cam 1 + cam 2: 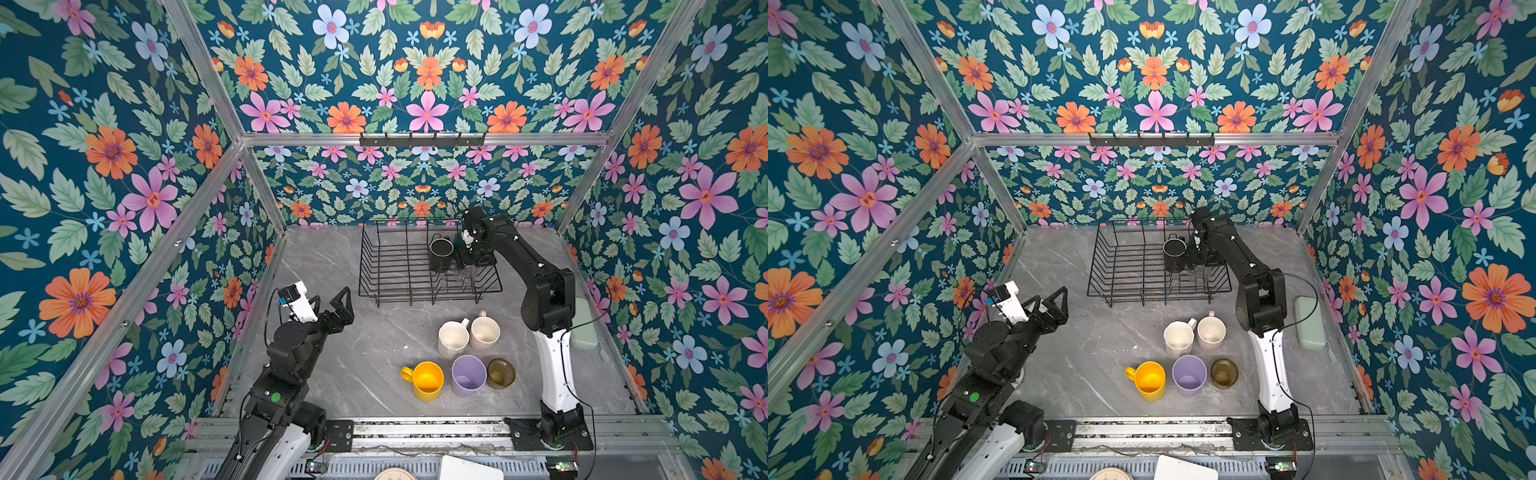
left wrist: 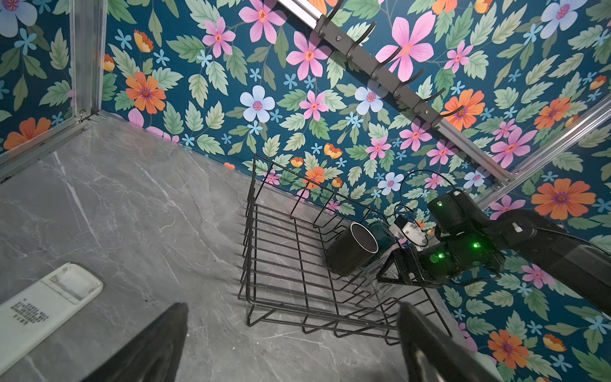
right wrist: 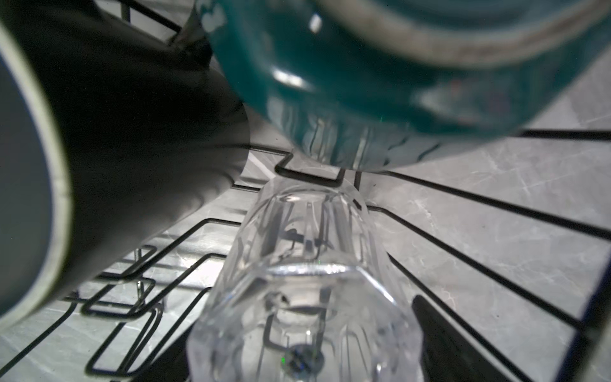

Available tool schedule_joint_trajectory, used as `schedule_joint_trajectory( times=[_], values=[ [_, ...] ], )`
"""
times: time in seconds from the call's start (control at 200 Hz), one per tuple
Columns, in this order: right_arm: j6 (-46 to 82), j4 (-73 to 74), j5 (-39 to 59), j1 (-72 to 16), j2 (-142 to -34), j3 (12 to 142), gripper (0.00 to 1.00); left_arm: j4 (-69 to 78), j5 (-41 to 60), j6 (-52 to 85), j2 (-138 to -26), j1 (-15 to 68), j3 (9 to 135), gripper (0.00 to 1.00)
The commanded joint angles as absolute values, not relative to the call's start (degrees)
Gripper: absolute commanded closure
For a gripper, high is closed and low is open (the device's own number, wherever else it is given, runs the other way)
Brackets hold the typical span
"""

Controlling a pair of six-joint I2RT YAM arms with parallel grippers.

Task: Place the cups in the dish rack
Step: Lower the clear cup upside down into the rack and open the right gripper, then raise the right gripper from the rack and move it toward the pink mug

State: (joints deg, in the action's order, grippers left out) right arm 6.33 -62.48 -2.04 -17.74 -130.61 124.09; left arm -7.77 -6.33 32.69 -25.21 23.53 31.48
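We see the right gripper (image 1: 471, 266) down inside the dish rack (image 1: 399, 266), its jaws parted around the upright clear glass (image 3: 304, 281), just at three o'clock of the black mug (image 1: 441, 254); whether they grip it we cannot tell. The left gripper (image 1: 332, 307) hangs wide apart, empty.

Right arm (image 1: 536, 274) reaches into the dish rack (image 1: 399, 266) at centre frame, beside the black mug (image 1: 441, 253). Left gripper (image 1: 332, 307) hangs spread at left. Below the rack: white mug (image 1: 452, 338), pink mug (image 1: 484, 332), yellow mug (image 1: 426, 380), lavender tumbler (image 1: 468, 375), amber glass (image 1: 500, 372).
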Motion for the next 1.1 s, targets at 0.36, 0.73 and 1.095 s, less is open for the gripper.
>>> schedule_joint_trajectory(
  times=[0.36,0.73,1.095],
  values=[
    [10.7,-56.7,-1.4,-17.8,-113.6,113.0,0.16,-8.3,-7.6,32.2,-24.6,23.5,31.3,0.00],
    [15.0,-51.8,0.0,-17.8,-86.9,84.5,0.23,-6.4,-7.7,32.3,-25.5,23.5,30.2,0.00],
    [18.9,-53.0,0.6,-20.3,-75.0,67.4,0.36,-3.9,-7.2,32.9,-27.0,23.5,29.3,0.00]
  ],
)
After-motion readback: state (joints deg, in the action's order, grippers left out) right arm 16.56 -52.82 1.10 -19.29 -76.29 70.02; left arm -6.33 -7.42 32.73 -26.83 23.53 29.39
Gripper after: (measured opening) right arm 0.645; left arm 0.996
